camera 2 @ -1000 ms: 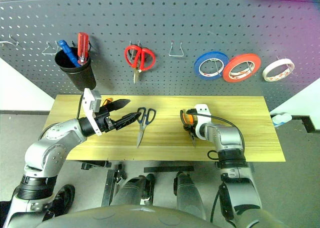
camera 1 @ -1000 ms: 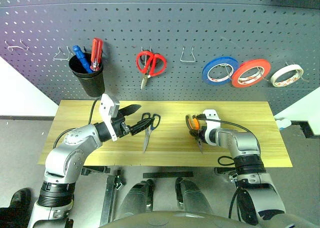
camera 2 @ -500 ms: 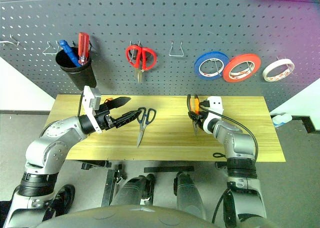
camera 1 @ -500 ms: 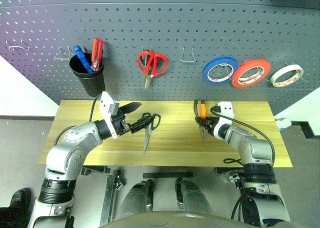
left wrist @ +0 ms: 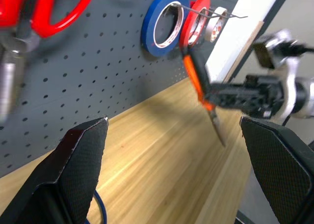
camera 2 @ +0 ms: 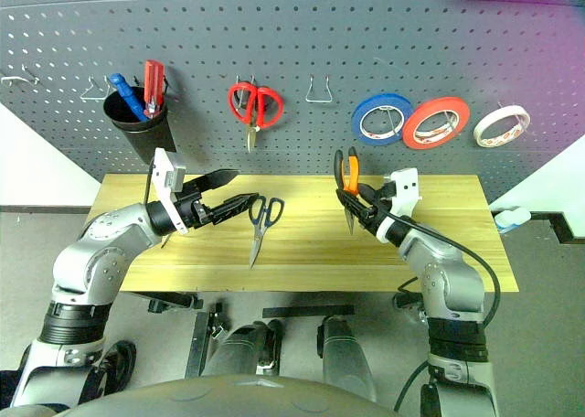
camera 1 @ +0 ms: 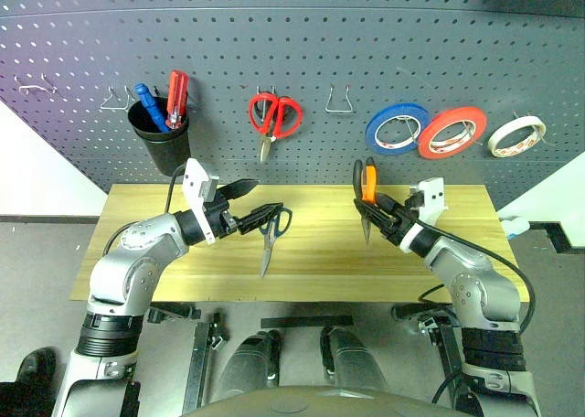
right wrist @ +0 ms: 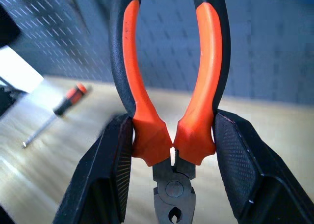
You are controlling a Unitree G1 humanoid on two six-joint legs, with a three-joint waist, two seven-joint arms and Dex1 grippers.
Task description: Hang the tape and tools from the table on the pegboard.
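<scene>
Your right gripper is clamped on the pliers: its textured black fingers pinch the smooth orange-and-black handles just above the steel pivot, handles up, nose down, lifted clear of the table. Your left gripper stands spread wide and holds nothing, its pointed fingertips just left of the scissors' black loops; the steel blades lie flat, pointing to the near edge. The small screwdriver lies on the wood at the left, apart from both. The tabletop is pale yellow wood grain, wide and shallow, bare between the scissors and the right arm. Behind it rises the dark grey pegboard, dotted with holes. An unused wire hook hangs between the red scissors and the blue roll. Farther right hang the orange-red roll and the cream tape. A black cup of screwdrivers hangs at the left.
</scene>
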